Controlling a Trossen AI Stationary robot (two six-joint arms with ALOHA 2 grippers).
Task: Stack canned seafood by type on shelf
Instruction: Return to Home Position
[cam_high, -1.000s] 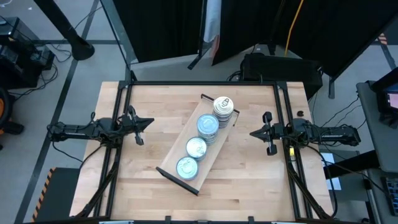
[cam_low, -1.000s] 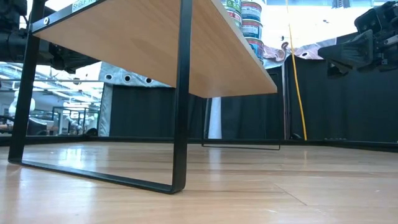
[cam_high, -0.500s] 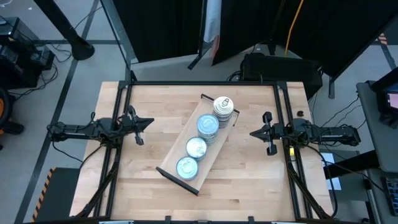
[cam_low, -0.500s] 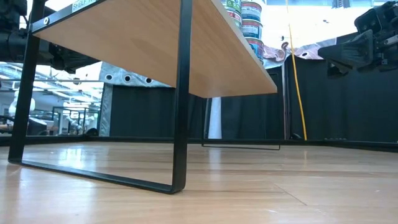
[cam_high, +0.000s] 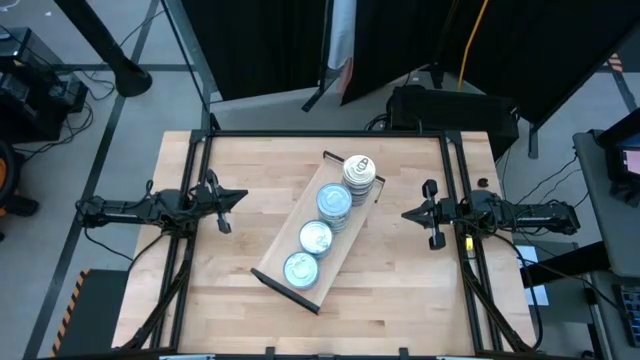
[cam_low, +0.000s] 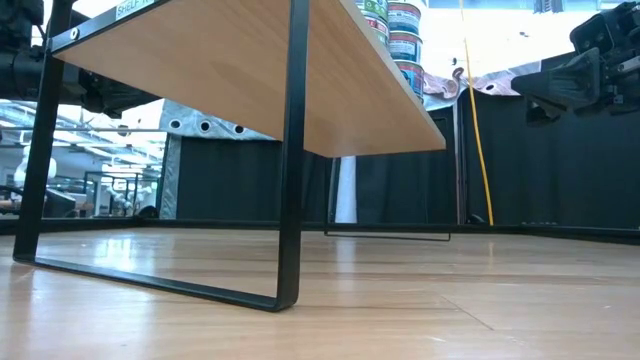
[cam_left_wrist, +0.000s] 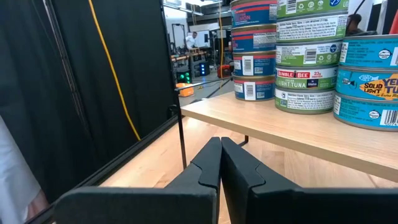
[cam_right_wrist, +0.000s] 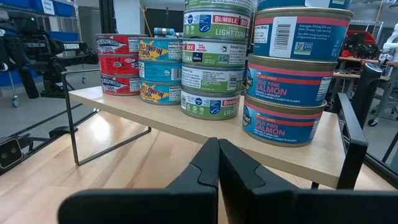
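Observation:
The shelf, a long light wooden board on dark wire legs, stands slantwise in the middle of the table. The canned seafood stands on it in a row of stacks: one with a pale pull-tab top at the far end, and three blue-topped ones. The right wrist view shows the salmon tins nearest and the tuna tins beside them. My left gripper hovers shut, left of the shelf. My right gripper hovers shut, right of it. Both point level at the shelf.
Bare butcher-block tabletop lies around the shelf on all sides. A dark frame runs along the table's edges. Black curtains and a yellow cable are behind the far edge. The shelf's underside fills the upper part of the low view.

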